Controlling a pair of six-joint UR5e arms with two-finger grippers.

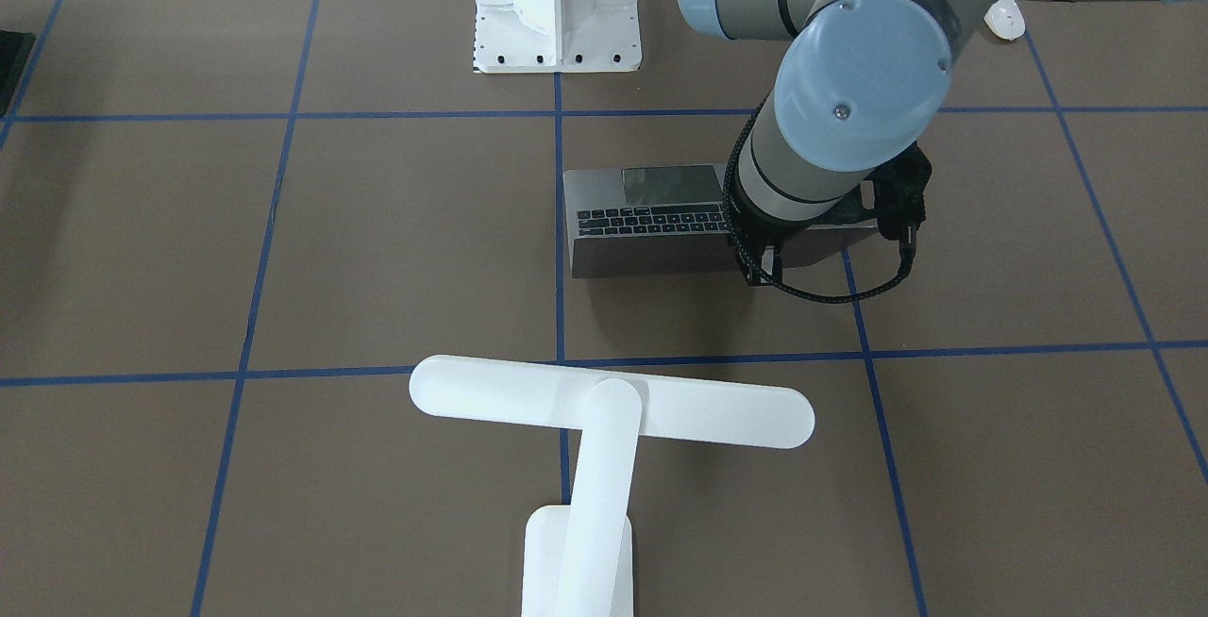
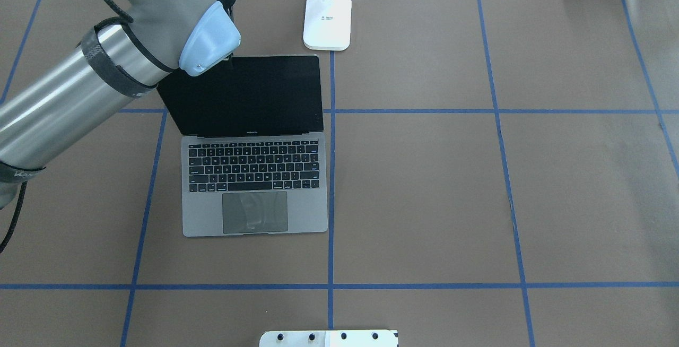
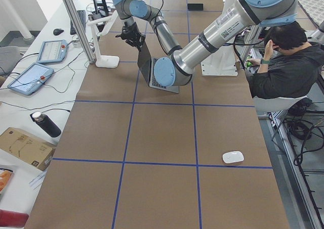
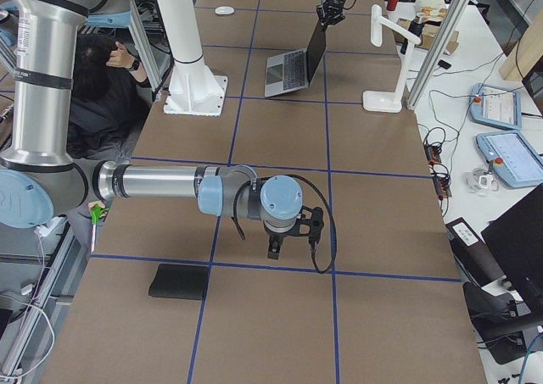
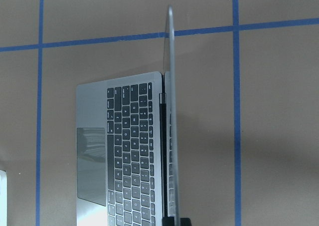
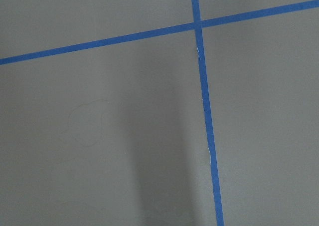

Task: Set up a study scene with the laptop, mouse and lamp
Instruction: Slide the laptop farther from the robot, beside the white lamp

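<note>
Left jaws: narrow, clamped on the top edge of the laptop (image 5: 124, 151) lid, a bit left of its middle. The wrist cam shows the lid edge-on, running straight down into my pads (image 5: 182, 221). The lid is open and close to upright, and the screen is dark.

Directly below the jaws, the laptop base lies flat on the surface (image 2: 424, 204) with the keyboard and trackpad facing me. Its right edge runs along a blue tape line (image 2: 331, 177).

Beyond the lid and to the right of the left jaws is the lamp (image 2: 327, 20). Its base is near the laptop's far right corner but apart from it. The arm stands up from the base, and the bar head hangs crosswise above the surface on the far side of the laptop.

The mouse (image 3: 233, 156) is well apart from the left jaws, far off to my left on my side of the surface, alone.

Right jaws: only the side cam shows them, and they're wide open. They point down over bare surface near a tape crossing at my right end, well apart from the laptop. A flat black pad (image 4: 178, 282) lies near them.

The white pedestal (image 1: 557, 4) is behind the laptop on my side. A person (image 3: 278, 62) is seated past it.
</note>
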